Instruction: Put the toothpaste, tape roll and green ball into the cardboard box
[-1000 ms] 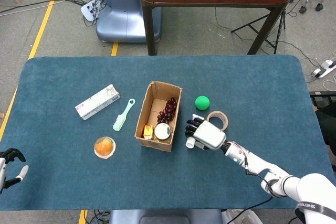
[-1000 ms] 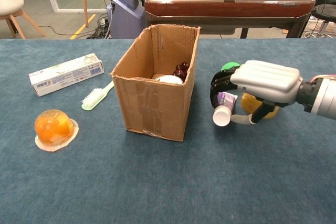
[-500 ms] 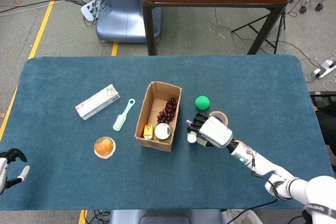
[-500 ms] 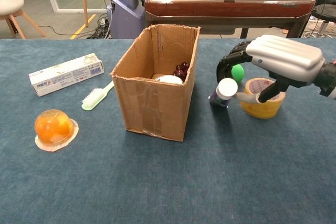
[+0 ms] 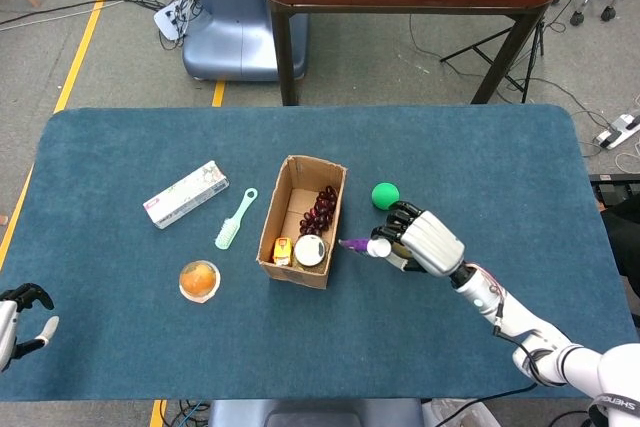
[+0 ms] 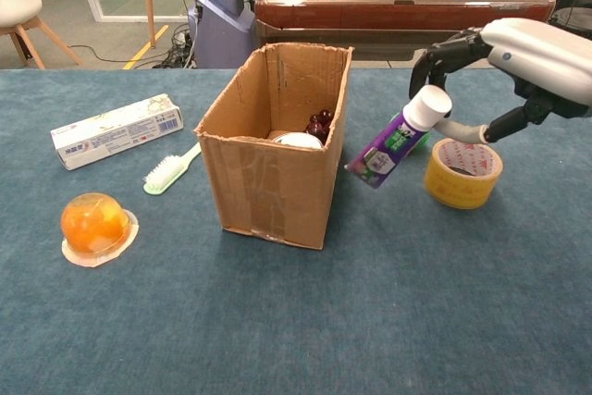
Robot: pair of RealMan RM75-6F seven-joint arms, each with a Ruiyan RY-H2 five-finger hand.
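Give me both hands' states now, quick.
Left hand: holding nothing, fingers apart, at the table's near-left edge.
Right hand: holding a purple tube by its white-capped end, lifted beside the cardboard box.

Cardboard boxes: one [image 5: 302, 221], open-topped, at the table's centre.
Tubes: one, purple with a white cap [image 6: 396, 139], at 3 o'clock of the cardboard box.
Tape rolls: one, yellow [image 6: 462, 171], at 3 o'clock of the tube.
Green balls: one [image 5: 385, 195], at 2 o'clock of the cardboard box.
Toothpaste cartons: one [image 5: 185, 193], at 9 o'clock of the cardboard box.
Hairbrushes: one, pale green [image 5: 235, 218].
Orange jelly cups: one [image 5: 199, 280], at 8 o'clock of the cardboard box.
Hands: two, right [image 5: 425, 241] and left [image 5: 20, 314].
Things in the cardboard box: grapes, one bunch [image 5: 319, 211]; one white-lidded jar [image 5: 310, 250]; one small yellow item [image 5: 283, 251].
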